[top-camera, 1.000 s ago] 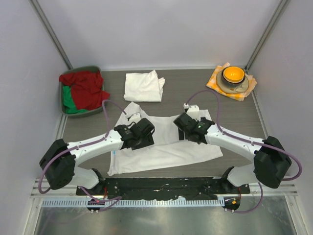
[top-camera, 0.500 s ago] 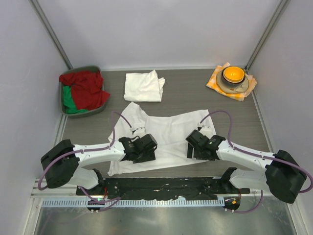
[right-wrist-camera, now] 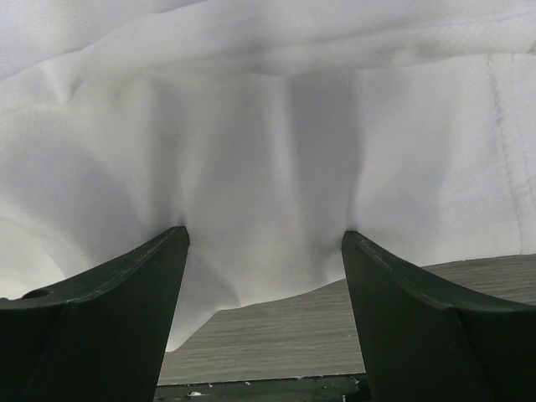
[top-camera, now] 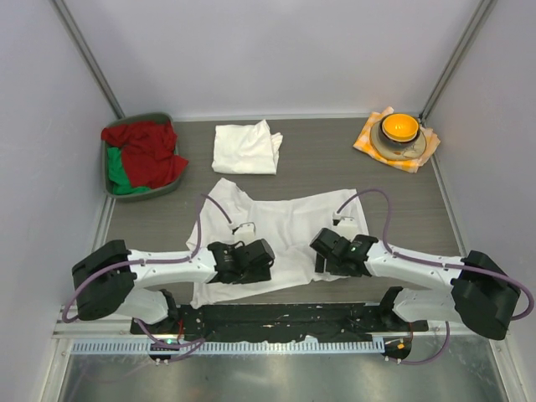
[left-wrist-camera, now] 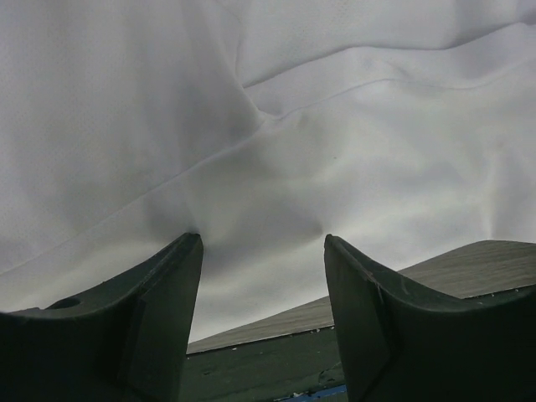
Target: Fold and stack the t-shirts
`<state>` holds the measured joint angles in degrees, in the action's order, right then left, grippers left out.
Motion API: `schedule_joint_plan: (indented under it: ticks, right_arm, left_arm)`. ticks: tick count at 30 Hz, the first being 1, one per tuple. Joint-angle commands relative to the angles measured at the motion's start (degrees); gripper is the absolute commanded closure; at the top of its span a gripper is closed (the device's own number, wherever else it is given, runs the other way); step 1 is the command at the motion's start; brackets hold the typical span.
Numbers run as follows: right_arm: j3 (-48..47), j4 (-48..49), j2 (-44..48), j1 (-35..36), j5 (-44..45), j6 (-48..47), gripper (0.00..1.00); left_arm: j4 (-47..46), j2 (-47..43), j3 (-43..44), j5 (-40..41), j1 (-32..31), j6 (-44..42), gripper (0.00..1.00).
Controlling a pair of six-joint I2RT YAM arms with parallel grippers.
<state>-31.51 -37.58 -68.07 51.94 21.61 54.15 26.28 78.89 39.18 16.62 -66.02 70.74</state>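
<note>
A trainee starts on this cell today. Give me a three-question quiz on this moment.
1. True or false: the folded shirt lies between the bin and the bowl.
2. Where are the left tool and right tool? A on the spread shirt; B on the folded shirt; C over the bin.
3. Fill in: both tools' jaws stand ____.
Key: 1 true; 2 A; 3 open.
</note>
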Motion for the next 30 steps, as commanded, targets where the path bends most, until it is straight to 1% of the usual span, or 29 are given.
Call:
schedule_joint_plan:
  ticks: [1,7,12,13,15,16,18,19,21,24,27,28,29,30]
  right_arm:
    - [1.9,-5.0,-2.7,3.8,-3.1,5.7,0.20]
    - [2.3,-8.3,-2.6,8.8,-4.4,10.8,0.19]
    - [2.5,-11.3,-0.1,11.2,-5.3,14.3,0.19]
    - [2.6,-11.5,0.8,11.9,-5.5,15.2,0.19]
    - [2.9,-12.1,1.9,12.4,-6.0,16.1,0.19]
    - [2.9,-12.2,2.2,12.7,-6.0,16.5,0.19]
    - [2.9,-12.2,2.5,13.1,-6.3,16.9,0.19]
    - [2.9,-12.3,2.5,13.4,-6.5,17.0,0.19]
    - [2.2,-12.6,2.2,14.1,-6.6,17.4,0.19]
    - [-0.7,-13.7,2.2,14.8,-5.2,17.7,0.20]
    - [-7.9,-17.2,1.7,15.0,0.9,16.0,0.19]
    - [-12.6,-17.8,1.3,15.0,4.9,14.9,0.19]
    - [-15.1,-18.7,0.8,15.0,6.9,13.9,0.16]
    - [-17.3,-18.6,-0.6,14.9,9.1,11.1,0.14]
  left_arm:
    - [2.0,0.7,-3.1,-2.1,-2.9,3.3,0.35]
    - [5.4,-4.0,-3.8,-0.8,-3.2,3.3,0.34]
    - [9.8,-7.5,-2.4,-0.7,-3.2,1.2,0.33]
    - [12.1,-8.0,-1.8,-0.5,-3.2,0.9,0.32]
    - [13.7,-10.4,-0.9,0.5,-3.2,0.6,0.29]
    - [15.4,-11.6,-0.4,2.3,-3.2,0.7,0.25]
    - [16.5,-14.9,0.5,3.7,-3.2,0.6,0.21]
    - [17.2,-16.0,0.7,4.5,-2.5,0.5,0.16]
    - [17.4,-17.9,1.5,4.7,-1.7,-0.7,0.16]
    - [18.7,-20.4,2.7,5.3,0.5,-2.0,0.15]
    - [20.4,-20.7,5.5,6.5,2.7,-4.5,0.15]
    - [20.8,-20.0,6.6,6.7,4.1,-5.9,0.15]
    - [21.3,-19.5,8.9,7.1,5.1,-6.9,0.15]
    - [22.1,-18.9,10.0,6.9,7.8,-7.9,0.15]
